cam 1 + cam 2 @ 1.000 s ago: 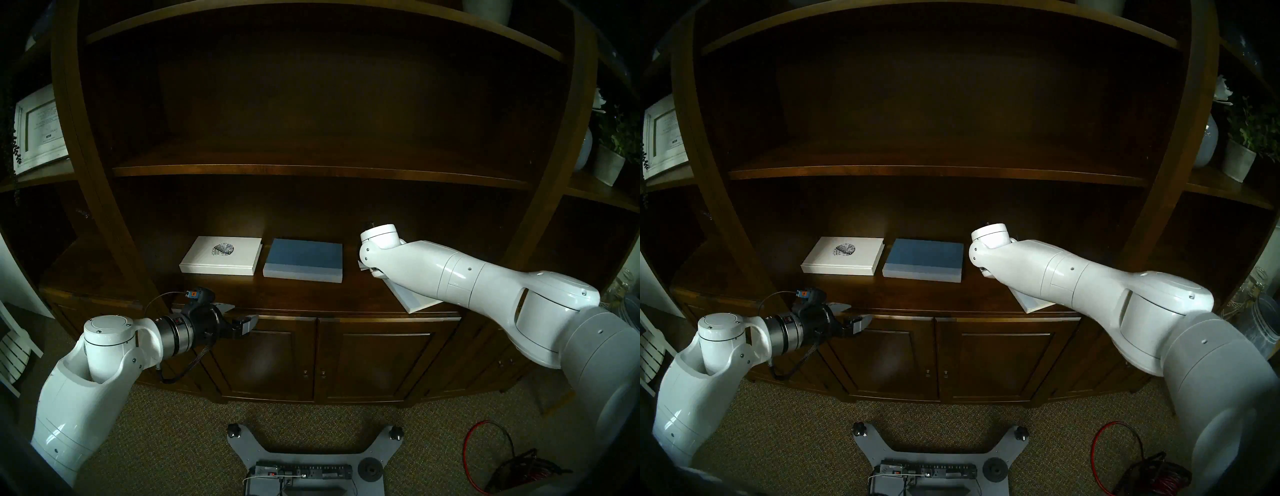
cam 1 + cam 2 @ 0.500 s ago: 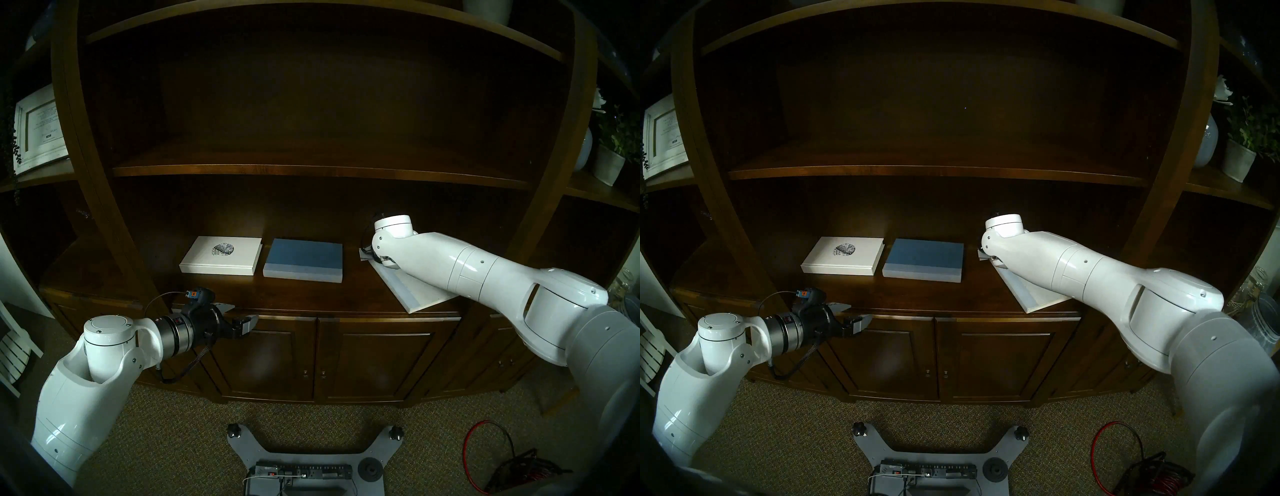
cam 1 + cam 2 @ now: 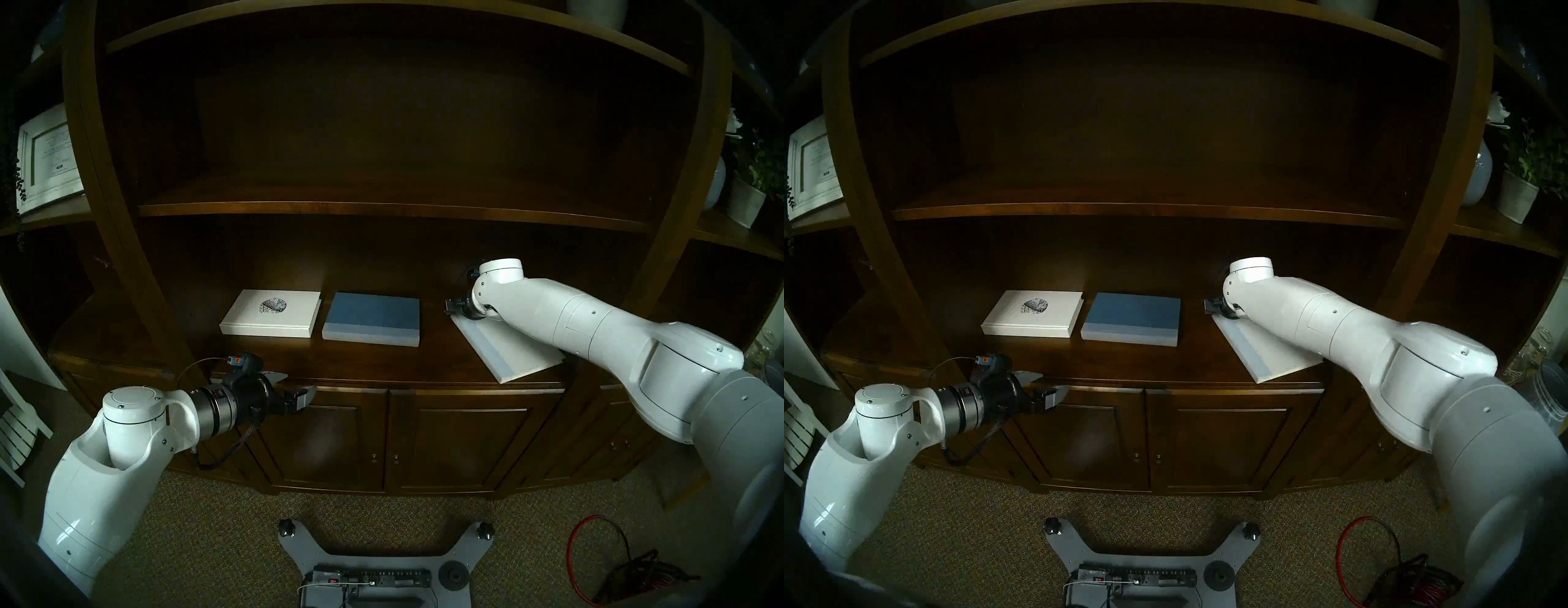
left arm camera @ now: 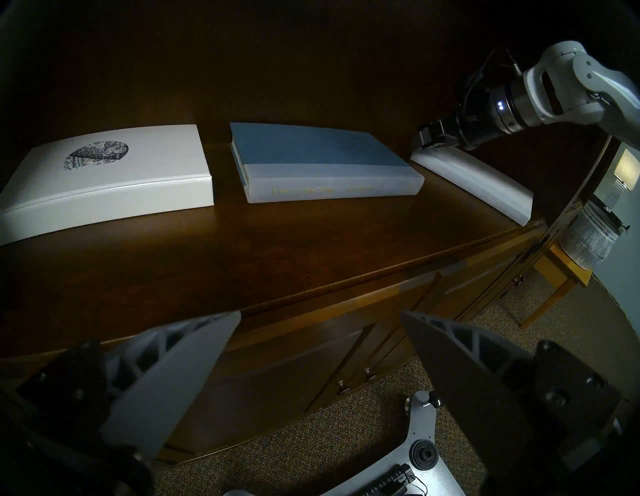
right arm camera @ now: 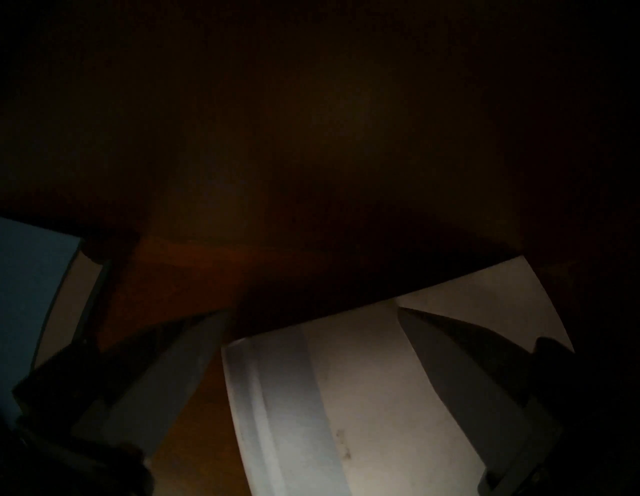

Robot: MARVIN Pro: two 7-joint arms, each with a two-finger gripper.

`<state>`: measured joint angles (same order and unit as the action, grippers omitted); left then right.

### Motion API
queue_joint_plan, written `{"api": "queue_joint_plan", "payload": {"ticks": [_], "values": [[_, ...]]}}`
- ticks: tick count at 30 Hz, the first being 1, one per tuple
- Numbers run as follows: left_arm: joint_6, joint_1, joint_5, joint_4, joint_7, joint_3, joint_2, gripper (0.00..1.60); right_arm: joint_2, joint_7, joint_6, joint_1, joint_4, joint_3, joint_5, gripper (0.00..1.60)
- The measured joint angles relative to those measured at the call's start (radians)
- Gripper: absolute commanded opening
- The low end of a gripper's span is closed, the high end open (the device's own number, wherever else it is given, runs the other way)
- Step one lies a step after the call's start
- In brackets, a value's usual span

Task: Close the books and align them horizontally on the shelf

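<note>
Uncovered now, plain white book (image 3: 507,349) lies closed, angled.

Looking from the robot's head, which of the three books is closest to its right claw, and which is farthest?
From the right gripper:
1. Plain white book, skewed, directly under it.
2. Blue book, in the middle.
3. White book with emblem, at the far left.

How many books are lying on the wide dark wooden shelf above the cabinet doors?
3. The white book with a dark round emblem lies at the left, the blue book with a pale edge in the middle, and the plain white book at the right, skewed and partly under the right arm.
</note>
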<state>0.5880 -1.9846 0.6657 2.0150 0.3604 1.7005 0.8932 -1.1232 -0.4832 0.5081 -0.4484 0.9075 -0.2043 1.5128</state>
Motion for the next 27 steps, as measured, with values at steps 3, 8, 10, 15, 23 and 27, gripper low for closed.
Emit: {"api": "queue_joint_plan", "payload": {"ticks": [3, 8, 10, 15, 23, 27], "values": [[0.000, 0.000, 0.000, 0.000, 0.000, 0.000, 0.000, 1.60, -0.002, 0.025, -0.002, 0.004, -0.005, 0.004, -0.011, 1.60], [0.000, 0.000, 0.000, 0.000, 0.000, 0.000, 0.000, 1.60, -0.007, 0.040, 0.008, 0.010, -0.001, 0.015, -0.023, 1.60], [0.000, 0.000, 0.000, 0.000, 0.000, 0.000, 0.000, 1.60, -0.012, 0.040, 0.024, 0.012, -0.001, 0.019, -0.025, 1.60], [0.000, 0.000, 0.000, 0.000, 0.000, 0.000, 0.000, 1.60, -0.029, 0.037, 0.055, 0.017, -0.020, 0.027, -0.031, 1.60], [0.000, 0.000, 0.000, 0.000, 0.000, 0.000, 0.000, 1.60, -0.048, 0.056, 0.092, 0.030, -0.056, 0.028, -0.035, 1.60], [0.000, 0.000, 0.000, 0.000, 0.000, 0.000, 0.000, 1.60, -0.044, 0.084, 0.106, 0.036, -0.060, 0.025, -0.036, 1.60]]}}
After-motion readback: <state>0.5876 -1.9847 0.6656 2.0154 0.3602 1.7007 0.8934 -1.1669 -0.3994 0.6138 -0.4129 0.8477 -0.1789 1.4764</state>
